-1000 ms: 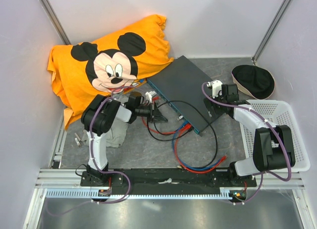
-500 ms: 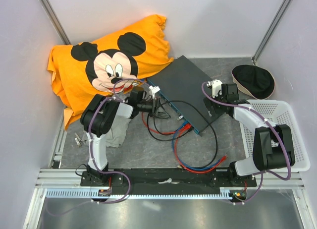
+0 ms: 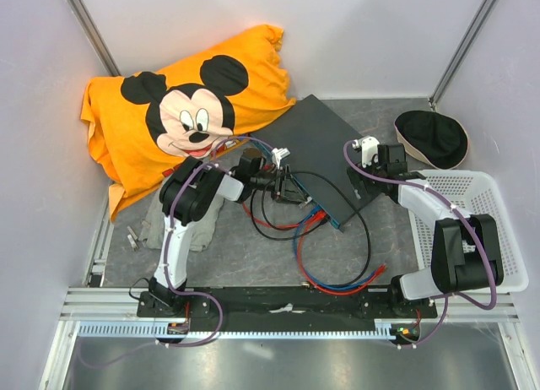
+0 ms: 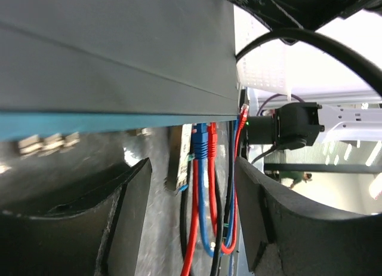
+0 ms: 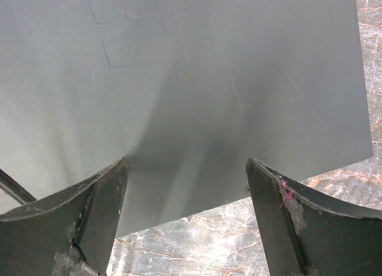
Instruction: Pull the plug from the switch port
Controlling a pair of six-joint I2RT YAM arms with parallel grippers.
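Observation:
The switch (image 3: 325, 145) lies flat at an angle mid-table, its teal socket face (image 4: 89, 123) turned towards the left arm. A blue plug (image 4: 203, 138) and a red plug (image 4: 213, 132) sit side by side in that face, and their cables hang down between my left fingers. My left gripper (image 3: 291, 190) (image 4: 191, 168) stands open close in front of the teal face, touching neither plug. My right gripper (image 3: 364, 186) (image 5: 186, 168) hangs open above the switch's near right corner (image 5: 209, 79) with nothing between its fingers.
Black, red and blue cables (image 3: 337, 263) loop over the table in front of the switch. An orange Mickey pillow (image 3: 186, 111) lies at the back left, a black cap (image 3: 432, 138) at the back right, and a white basket (image 3: 494, 213) at the right.
My left gripper has moved right, up to the switch's teal face, and gone from shut to open. The right arm has not moved.

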